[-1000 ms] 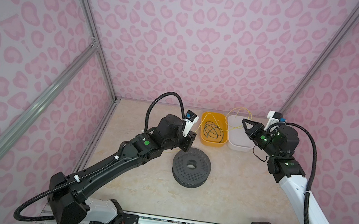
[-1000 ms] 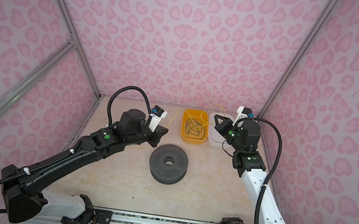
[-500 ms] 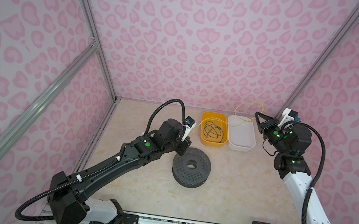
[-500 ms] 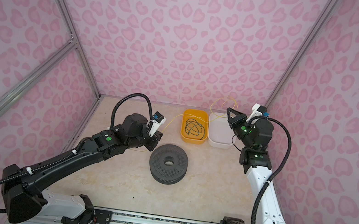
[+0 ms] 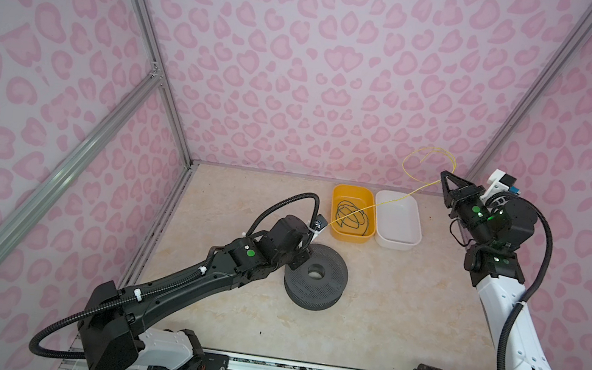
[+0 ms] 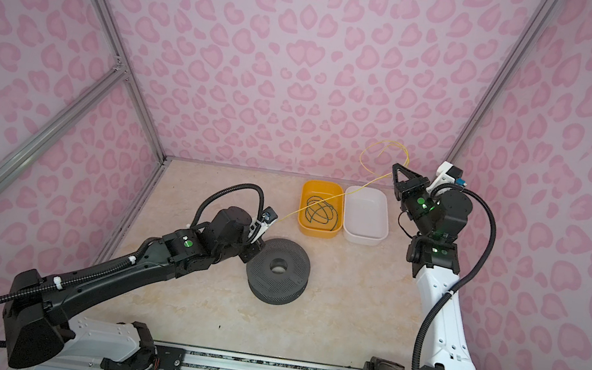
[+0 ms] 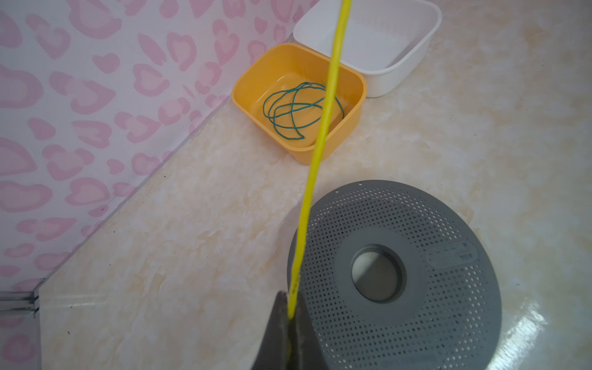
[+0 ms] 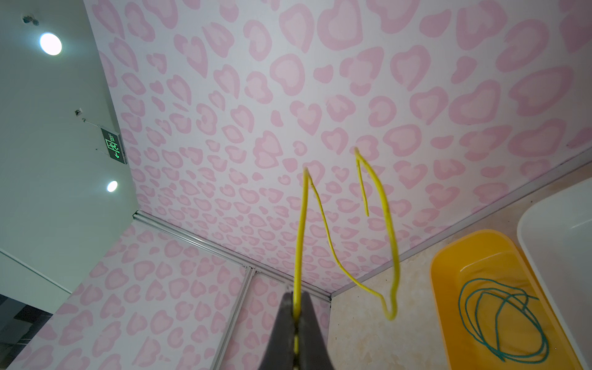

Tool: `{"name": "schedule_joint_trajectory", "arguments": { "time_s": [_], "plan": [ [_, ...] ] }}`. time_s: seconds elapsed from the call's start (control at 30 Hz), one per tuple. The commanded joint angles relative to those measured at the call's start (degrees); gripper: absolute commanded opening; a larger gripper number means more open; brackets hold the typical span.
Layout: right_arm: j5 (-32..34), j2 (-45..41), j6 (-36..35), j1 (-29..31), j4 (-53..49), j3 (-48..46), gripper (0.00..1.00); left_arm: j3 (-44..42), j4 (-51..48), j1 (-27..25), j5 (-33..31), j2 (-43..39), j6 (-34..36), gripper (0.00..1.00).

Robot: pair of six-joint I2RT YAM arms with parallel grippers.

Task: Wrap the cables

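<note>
The orange bin (image 5: 352, 238) and white bin (image 5: 397, 244) hug the back wall (image 5: 297, 114); open table (image 5: 387, 307) surrounds the spool (image 5: 316, 276). The yellow cable (image 5: 389, 202) runs taut over both bins, clamped in the left end effector (image 7: 290, 315) at the spool's edge and in the raised right end effector (image 8: 296, 298), tail looping free. The green cable (image 5: 351, 216) lies coiled in the orange bin.

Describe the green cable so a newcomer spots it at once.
At the far edge of the table sit a yellow tub and a white tub. The green cable lies in loose loops inside the yellow one. Unlike the yellow cable, stretched between the left gripper and right gripper, it is dark, coiled, unheld.
</note>
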Motion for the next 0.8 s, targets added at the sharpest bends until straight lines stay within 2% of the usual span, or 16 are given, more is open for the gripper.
{"name": "schedule_joint_trajectory", "arguments": {
  "time_s": [0.0, 0.43, 0.7, 0.77],
  "plan": [
    [4.6, 0.6, 2.3, -0.7, 8.9, 0.8, 0.0, -1.0, -6.6, -0.5, -8.8, 1.8, 2.8, 0.04],
    [4.1, 0.0, 2.7, -0.8, 9.4, -0.2, 0.0, -1.4, -7.8, -0.9, -13.8, 4.5, 1.1, 0.04],
    [7.4, -3.3, -3.8, 2.7, 3.1, -1.4, 0.0, 0.2, -8.5, -0.9, -13.6, 4.4, 0.9, 0.04],
    [8.1, -3.5, -5.6, 4.6, 1.7, -1.1, 0.0, 1.6, -8.8, -0.9, -13.8, 3.8, 1.0, 0.11]
  ]
}}
